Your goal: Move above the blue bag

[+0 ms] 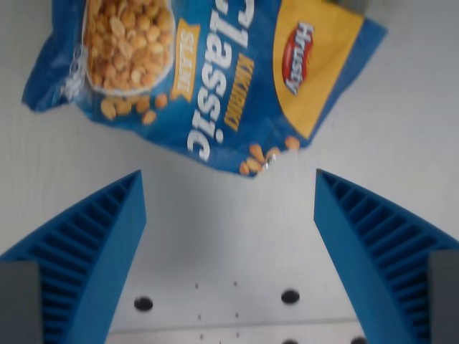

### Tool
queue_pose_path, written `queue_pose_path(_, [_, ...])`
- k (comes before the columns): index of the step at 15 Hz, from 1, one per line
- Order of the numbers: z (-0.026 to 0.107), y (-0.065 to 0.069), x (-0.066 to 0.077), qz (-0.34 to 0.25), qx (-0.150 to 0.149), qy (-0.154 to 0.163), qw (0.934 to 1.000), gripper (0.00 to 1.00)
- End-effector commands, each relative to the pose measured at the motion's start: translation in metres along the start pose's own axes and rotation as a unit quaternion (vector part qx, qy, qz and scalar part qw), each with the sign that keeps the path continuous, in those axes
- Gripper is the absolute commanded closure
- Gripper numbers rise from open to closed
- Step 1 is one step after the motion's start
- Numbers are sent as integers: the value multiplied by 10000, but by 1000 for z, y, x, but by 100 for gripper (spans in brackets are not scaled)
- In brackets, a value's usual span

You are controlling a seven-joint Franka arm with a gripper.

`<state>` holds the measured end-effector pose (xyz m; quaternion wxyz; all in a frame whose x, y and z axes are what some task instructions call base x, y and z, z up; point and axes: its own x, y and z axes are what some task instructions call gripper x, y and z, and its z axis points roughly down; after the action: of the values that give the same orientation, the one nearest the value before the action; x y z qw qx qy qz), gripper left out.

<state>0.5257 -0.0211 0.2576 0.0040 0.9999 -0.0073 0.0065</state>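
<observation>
A pale grey table [215, 236] with a few dark bolt holes [290, 295] lies under the claw [229, 193], whose blue ribbed fingers [107, 236] are spread wide with nothing between them. The blue bag [215, 64] lies flat just beyond the fingertips, tilted, printed with peanuts. It reads "Classic", "Hrusty" on a red oval, and "Slani".

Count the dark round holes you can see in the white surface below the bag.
4. One hole sits by the left finger, one nearer the right, and two are cut off at the bottom edge. Fingers may hide more.
</observation>
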Motion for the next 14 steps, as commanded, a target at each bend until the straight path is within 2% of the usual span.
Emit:
queue_pose_path(1, [6,-2,14,-147,65,-44,9999,0])
queue_pose_path(14, [43,-4,51,-229,102,15,9997,0])
